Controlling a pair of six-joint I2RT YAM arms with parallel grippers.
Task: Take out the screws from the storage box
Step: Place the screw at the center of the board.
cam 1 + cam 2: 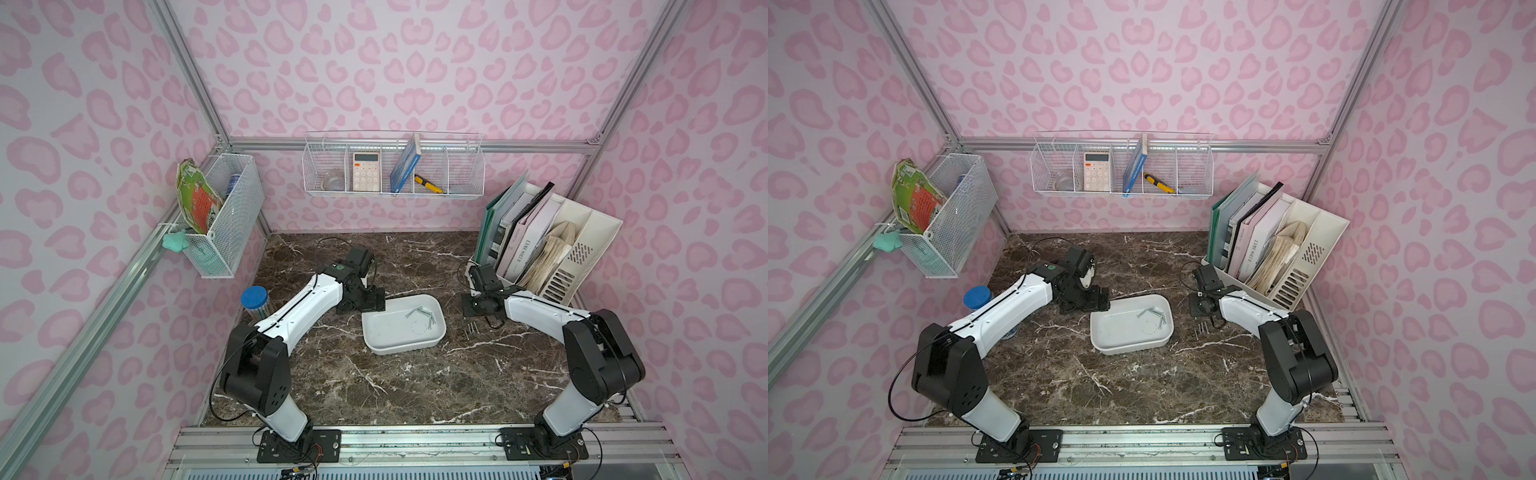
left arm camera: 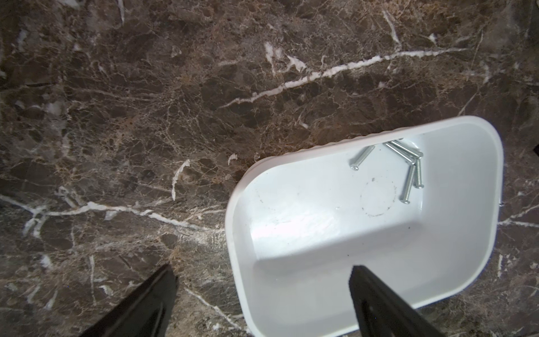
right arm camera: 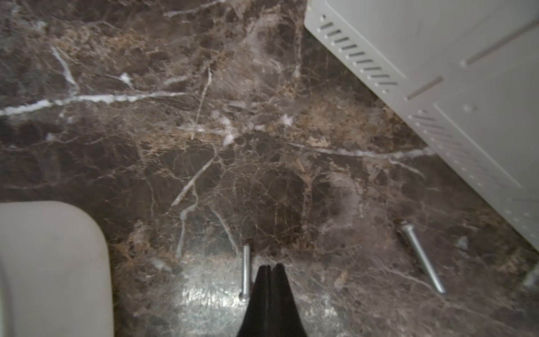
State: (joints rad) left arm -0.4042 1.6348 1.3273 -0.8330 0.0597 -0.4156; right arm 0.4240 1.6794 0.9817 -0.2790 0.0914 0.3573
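The storage box (image 1: 386, 332) (image 1: 1119, 330) is a shallow white tray in the middle of the marble table. Several silver screws (image 1: 422, 313) (image 1: 1154, 314) (image 2: 408, 166) lie in its far right corner. More screws (image 1: 471, 330) (image 1: 1202, 328) lie on the table just right of the box. My left gripper (image 1: 372, 307) (image 1: 1100, 305) (image 2: 262, 274) is open at the box's far left corner, one finger over the box floor (image 2: 320, 233) and the other over the table. My right gripper (image 1: 473, 311) (image 1: 1201, 311) (image 3: 271, 267) is shut beside a table screw (image 3: 246, 271). Another screw (image 3: 421, 259) lies apart from it.
A cream slotted file organiser (image 1: 582, 257) (image 3: 437, 87) full of books stands at the back right, close behind the right arm. A blue-lidded jar (image 1: 254, 299) stands at the left edge by the left arm. White wire baskets (image 1: 395, 166) (image 1: 224, 216) hang on the walls.
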